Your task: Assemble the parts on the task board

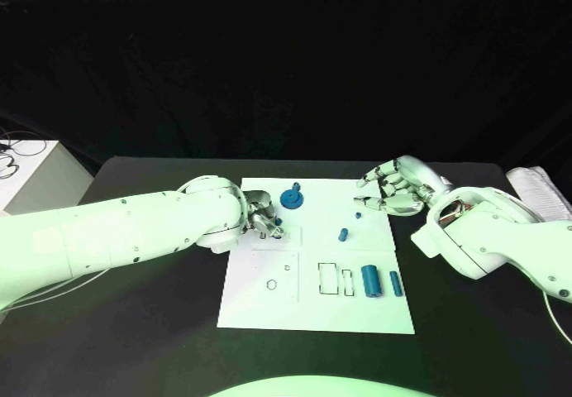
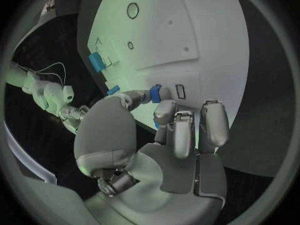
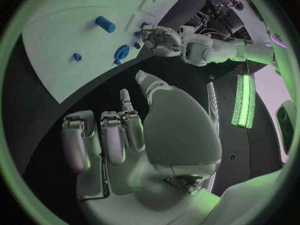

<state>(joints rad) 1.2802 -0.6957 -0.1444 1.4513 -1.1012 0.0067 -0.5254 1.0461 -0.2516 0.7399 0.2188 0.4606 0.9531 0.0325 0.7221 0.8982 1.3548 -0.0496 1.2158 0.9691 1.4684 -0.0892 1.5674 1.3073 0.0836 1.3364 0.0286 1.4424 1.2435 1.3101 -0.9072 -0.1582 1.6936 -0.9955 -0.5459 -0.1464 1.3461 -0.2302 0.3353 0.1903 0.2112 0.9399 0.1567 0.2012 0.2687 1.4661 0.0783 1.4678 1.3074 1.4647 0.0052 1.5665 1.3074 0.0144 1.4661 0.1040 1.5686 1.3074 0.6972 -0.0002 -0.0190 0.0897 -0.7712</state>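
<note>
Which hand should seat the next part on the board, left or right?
Left, probably. The left hand already pinches a small blue part right over the task board. The right hand holds nothing, fingers curled, at the board's far right corner.

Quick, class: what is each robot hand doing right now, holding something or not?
Left hand: pinches a small blue plastic part in its fingers.
Right hand: holds nothing, fingers curled.

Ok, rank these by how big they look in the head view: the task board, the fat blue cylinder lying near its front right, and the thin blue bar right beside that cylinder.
1. Task board, by far the largest.
2. Fat blue cylinder.
3. Thin blue bar, about as long as the cylinder but clearly narrower.
</note>
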